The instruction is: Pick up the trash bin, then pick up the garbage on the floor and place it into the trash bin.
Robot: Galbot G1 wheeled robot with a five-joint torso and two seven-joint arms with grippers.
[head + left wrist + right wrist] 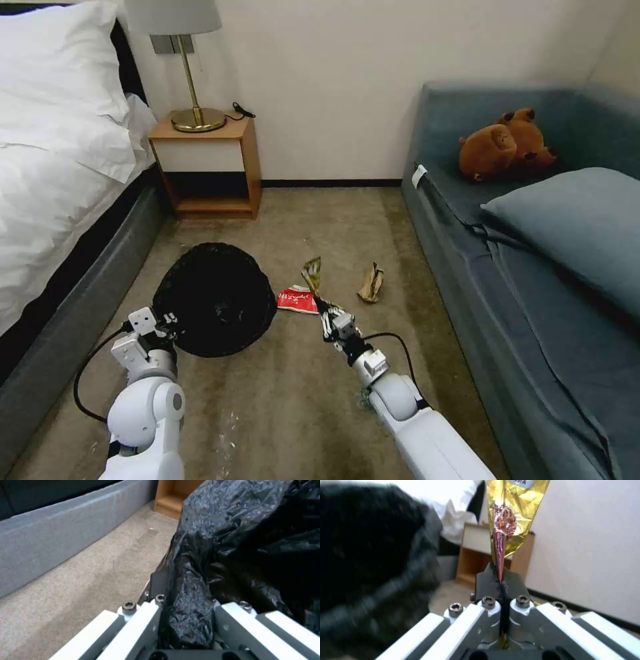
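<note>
The right gripper (pixel 500 580) is pinched tight on the yellow snack wrapper (pixel 511 507), lifted just beside the trash bin (pixel 215 299). The left gripper (pixel 186 600) clamps the bin's bagged rim. This looks like carrying litter to the bin; next, swing over its mouth. The red-and-white packet (pixel 297 300) lies beside the bin, the tan scrap (pixel 371 283) a little farther from it.

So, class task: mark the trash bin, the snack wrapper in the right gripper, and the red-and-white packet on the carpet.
trash bin (pixel 217 300): head view, on the black bag liner.
snack wrapper (pixel 516 502): right wrist view, on its gold foil.
red-and-white packet (pixel 297 300): head view, on its red face.
</note>
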